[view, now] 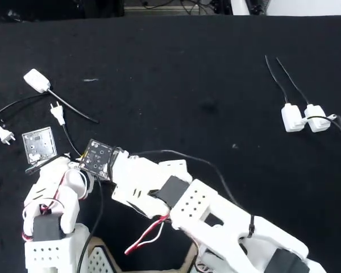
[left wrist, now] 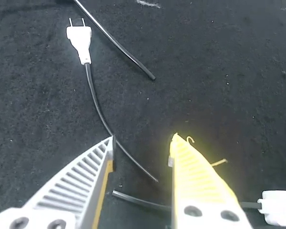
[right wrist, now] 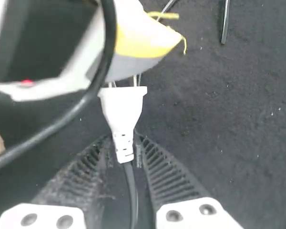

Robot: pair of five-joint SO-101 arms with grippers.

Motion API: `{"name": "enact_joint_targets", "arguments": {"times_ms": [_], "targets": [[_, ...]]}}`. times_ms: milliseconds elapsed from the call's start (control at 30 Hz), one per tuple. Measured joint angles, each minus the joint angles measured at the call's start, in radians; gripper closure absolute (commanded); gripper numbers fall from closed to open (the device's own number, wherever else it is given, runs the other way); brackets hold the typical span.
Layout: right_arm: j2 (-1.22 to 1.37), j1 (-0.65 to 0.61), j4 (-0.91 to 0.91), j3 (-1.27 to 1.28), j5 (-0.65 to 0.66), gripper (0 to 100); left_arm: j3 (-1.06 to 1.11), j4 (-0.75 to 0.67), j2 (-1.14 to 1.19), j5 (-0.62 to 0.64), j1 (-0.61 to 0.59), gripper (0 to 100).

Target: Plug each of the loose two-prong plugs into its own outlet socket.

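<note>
Right wrist view showed the right gripper (right wrist: 124, 141), at the table's (view: 187, 68) eight o'clock, clamping a plug (right wrist: 122, 109), prongs free for socketing; left gripper (left wrist: 142, 138) gaped empty.

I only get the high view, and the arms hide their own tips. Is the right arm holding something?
Observer: Yes. The right end effector is shut on a white plug, gripped near its cable end, with the prongs pointing away.
Operator: Does the left one have a plug too?
Observer: No. The left end effector is open, and a black cable passes between its fingers.
</note>
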Motion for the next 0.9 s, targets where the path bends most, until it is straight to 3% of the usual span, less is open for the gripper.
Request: {"name": "enact_joint_targets", "arguments": {"times_ms": [533,900], "targets": [[-0.029,-0.011,-0.023,-0.006,-0.126,98.8,0.021,-0.012,-0.011,0.002,-0.006,80],[-0.170,-0.029,-0.037,0.021,-0.132,98.8,0.037,-0.028,-0.012,-0.002,-0.005,80]]}}
